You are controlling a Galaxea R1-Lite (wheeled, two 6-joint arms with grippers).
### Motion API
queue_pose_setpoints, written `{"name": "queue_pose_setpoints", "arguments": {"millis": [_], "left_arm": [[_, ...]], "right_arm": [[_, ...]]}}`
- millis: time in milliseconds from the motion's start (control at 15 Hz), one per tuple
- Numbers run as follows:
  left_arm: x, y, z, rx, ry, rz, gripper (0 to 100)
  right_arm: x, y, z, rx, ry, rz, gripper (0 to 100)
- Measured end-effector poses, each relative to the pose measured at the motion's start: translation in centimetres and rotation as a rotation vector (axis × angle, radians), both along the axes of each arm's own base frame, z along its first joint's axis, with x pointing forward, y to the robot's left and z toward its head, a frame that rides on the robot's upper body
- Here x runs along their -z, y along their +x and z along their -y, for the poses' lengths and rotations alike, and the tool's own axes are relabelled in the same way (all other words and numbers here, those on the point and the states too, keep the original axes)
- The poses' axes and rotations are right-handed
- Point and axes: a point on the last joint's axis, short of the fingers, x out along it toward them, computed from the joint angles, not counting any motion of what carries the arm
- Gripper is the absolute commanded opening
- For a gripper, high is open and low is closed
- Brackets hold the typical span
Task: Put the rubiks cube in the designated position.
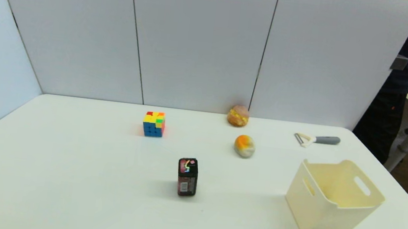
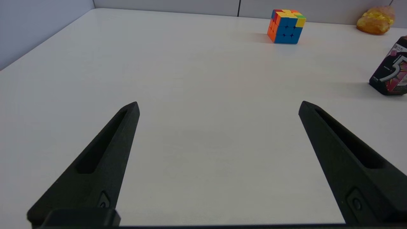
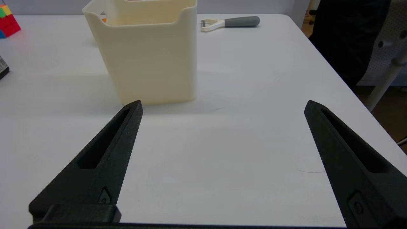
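Head view: white table point(image 1: 66, 175) with the rubiks cube point(image 1: 153, 123), a small scrambled plastic puzzle of blue, yellow, red, orange and green squares, resting at about 11 o'clock from the table's middle, near the back wall panels. A small black printed box point(image 1: 187, 176) stands upright near the centre. At 1 o'clock lie a round orange-and-grey ball point(image 1: 244, 145) and, behind it against the wall, a brown bun-like toy point(image 1: 238, 115). A peeler with a grey handle point(image 1: 316, 139) lies at 2 o'clock, and a cream plastic basket with handle slots point(image 1: 332, 198) sits at 4 o'clock, tilted. Neither arm shows here.

Left wrist view: left gripper point(image 2: 219, 106) hovers low over bare table, its black fingers spread wide and released; the cube is well ahead, untouched.

Right wrist view: right gripper point(image 3: 222, 105) has fingers likewise splayed and released, just beside the basket's near wall.
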Motion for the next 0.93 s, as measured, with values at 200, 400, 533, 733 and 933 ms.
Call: {"name": "queue_pose_setpoints", "arguments": {"millis": [200, 400, 533, 733, 933], "left_arm": [[0.0, 0.0, 0.0, 0.0, 0.0, 0.0, 100], [0.0, 0.0, 0.0, 0.0, 0.0, 0.0, 100], [0.0, 0.0, 0.0, 0.0, -0.001, 0.0, 100], [0.0, 0.0, 0.0, 0.0, 0.004, 0.0, 100], [0.0, 0.06, 0.0, 0.0, 0.005, -0.01, 100]], "right_arm": [[0.0, 0.0, 0.0, 0.0, 0.0, 0.0, 100], [0.0, 0.0, 0.0, 0.0, 0.0, 0.0, 100], [0.0, 0.0, 0.0, 0.0, 0.0, 0.0, 100], [0.0, 0.0, 0.0, 0.0, 0.0, 0.0, 100], [0.0, 0.0, 0.0, 0.0, 0.0, 0.0, 100]]}}
